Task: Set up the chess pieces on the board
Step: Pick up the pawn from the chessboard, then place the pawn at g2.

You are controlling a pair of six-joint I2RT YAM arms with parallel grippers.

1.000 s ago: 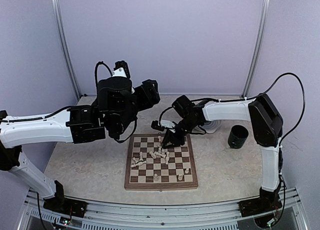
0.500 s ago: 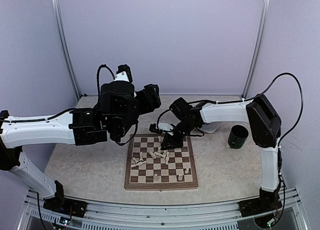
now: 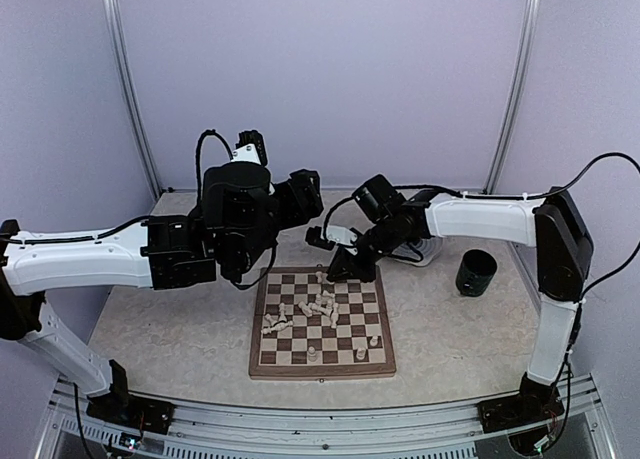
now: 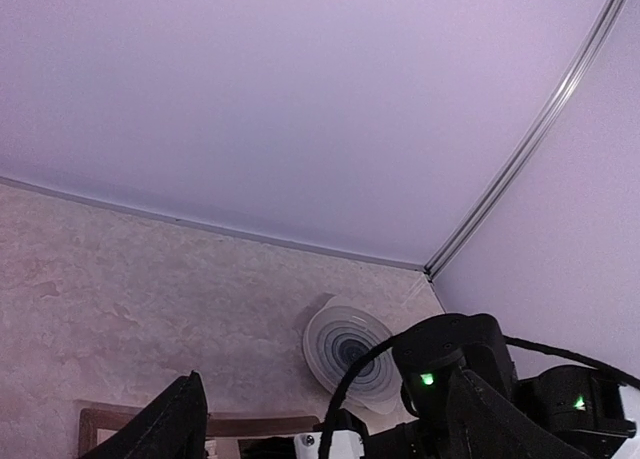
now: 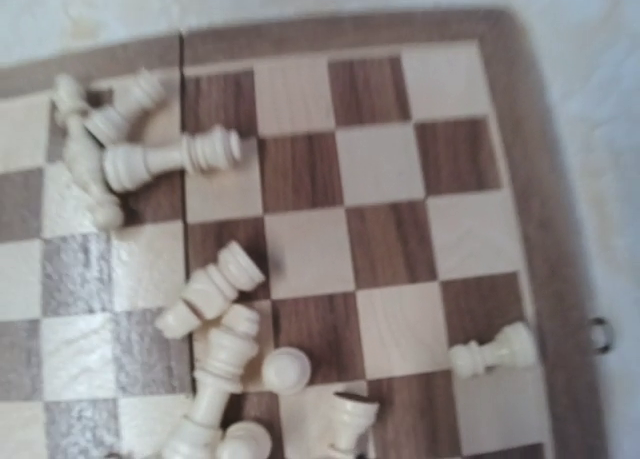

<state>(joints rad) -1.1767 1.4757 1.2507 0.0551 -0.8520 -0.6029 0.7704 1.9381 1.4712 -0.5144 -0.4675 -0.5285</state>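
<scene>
The table (image 3: pixel 160 329) carries the board (image 3: pixel 258 351) at lower centre of the overhead view, within both arms' reach. The left gripper (image 3: pixel 305 191) hangs spread and empty to its upper left, likely keeping clear. The right gripper (image 3: pixel 338 269) is clenched over the board's top edge; on a piece or not, I cannot tell. Most chess pieces (image 3: pixel 315 307) lie toppled mid-board, a few upright along the bottom rows.

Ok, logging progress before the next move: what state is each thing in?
Flat wooden checkered chessboard: lying flat on the table.
Small cream chess pieces: mostly toppled in a mid-board heap; a few upright near the front edge.
Left gripper: open.
Right gripper: shut, over the board's far edge.
Black cup: upright.
Round grey-ringed plate: lying flat.
</scene>
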